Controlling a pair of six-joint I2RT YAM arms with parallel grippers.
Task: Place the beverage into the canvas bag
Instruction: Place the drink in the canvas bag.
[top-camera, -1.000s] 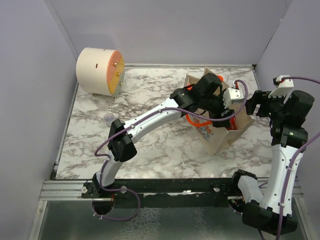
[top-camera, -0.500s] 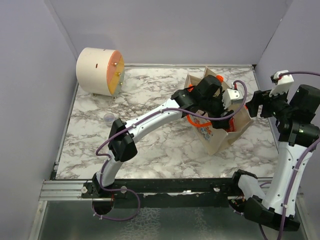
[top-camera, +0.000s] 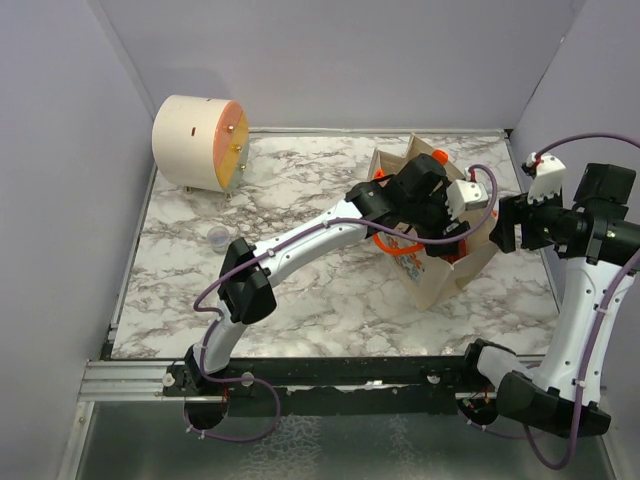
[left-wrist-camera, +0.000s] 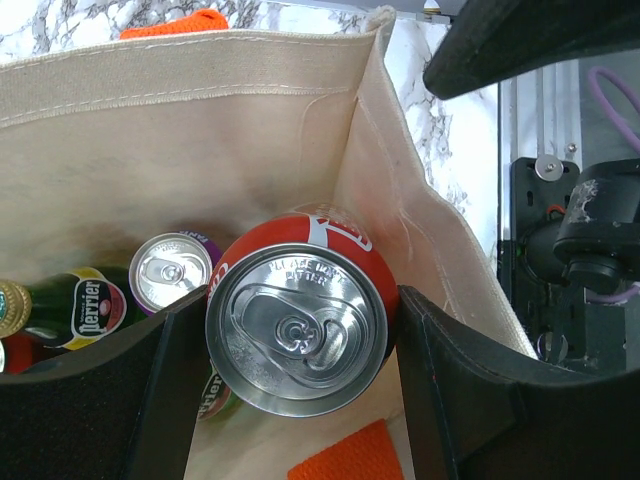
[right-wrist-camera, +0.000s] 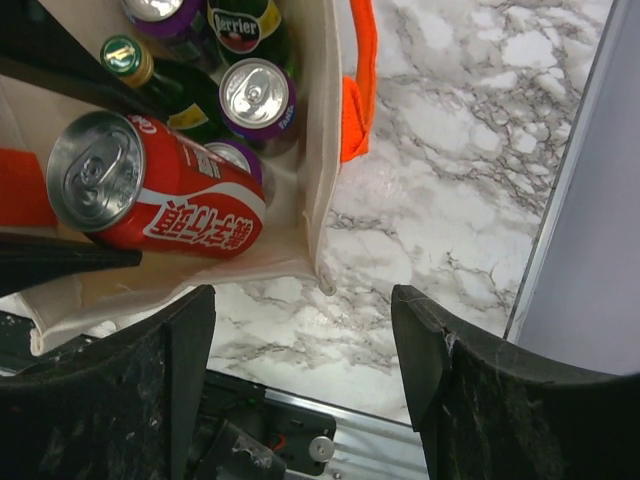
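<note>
The canvas bag (top-camera: 437, 285) stands open on the right side of the marble counter (top-camera: 300, 190), with one orange handle (right-wrist-camera: 357, 100) hanging over its rim. The left arm reaches across from the near left and dips into the bag's mouth. Its end effector (left-wrist-camera: 300, 385) is down inside the bag, with a black finger pressed against each side of a red can (left-wrist-camera: 296, 335), so it is clamped on the can. The can's silver top faces up toward the wrist. The can sits close to one end wall of the bag, just beside a purple can (left-wrist-camera: 170, 272) and a green Perrier bottle (left-wrist-camera: 70, 305) lying in there. I cannot tell whether the red can rests on the bag's bottom.

The right end effector (right-wrist-camera: 300, 390) hangs just right of the bag, above its corner and the bare counter. Its jaws are partly open and hold nothing.

At the far left sits a cream drum (top-camera: 195, 140) on its side, with a small clear cap (top-camera: 217, 236) near it.
</note>
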